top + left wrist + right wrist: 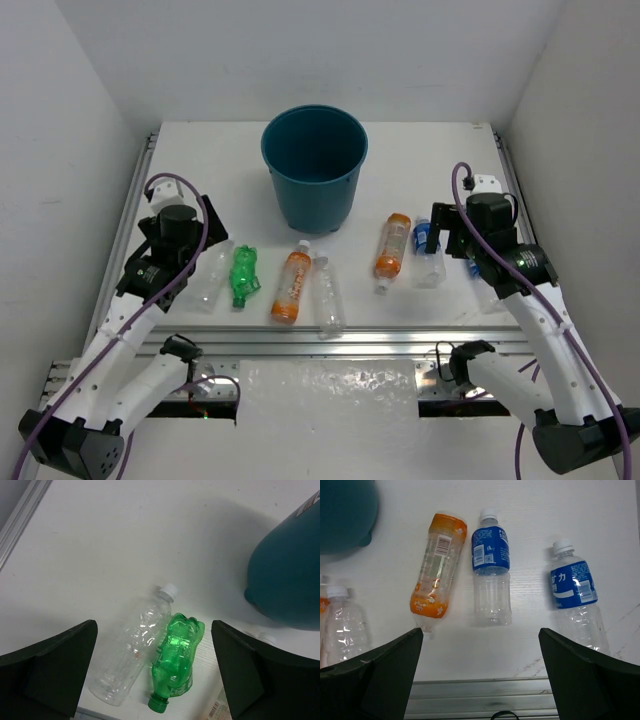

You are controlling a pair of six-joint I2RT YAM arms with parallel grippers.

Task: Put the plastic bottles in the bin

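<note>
You're on pick no. 1, I'd say: bottles [291, 285] all lie on table [200, 160], near side of the bin [315, 205] at far centre. L gripper [155, 655] hangs released over clear bottle [135, 650] & green bottle [176, 660]. R gripper [482, 675] gapes over a blue-label bottle [491, 575]. Next: choose one, drop, straddle it, clench.

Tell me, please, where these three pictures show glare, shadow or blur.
Top external view: strong glare on the shiny panel at the near edge. Left wrist view: the bin throws a wide soft shadow on the table; bright spots on the green bottle. Right wrist view: sharp, label print on the middle bottle clear; small highlights on the orange bottle.
</note>
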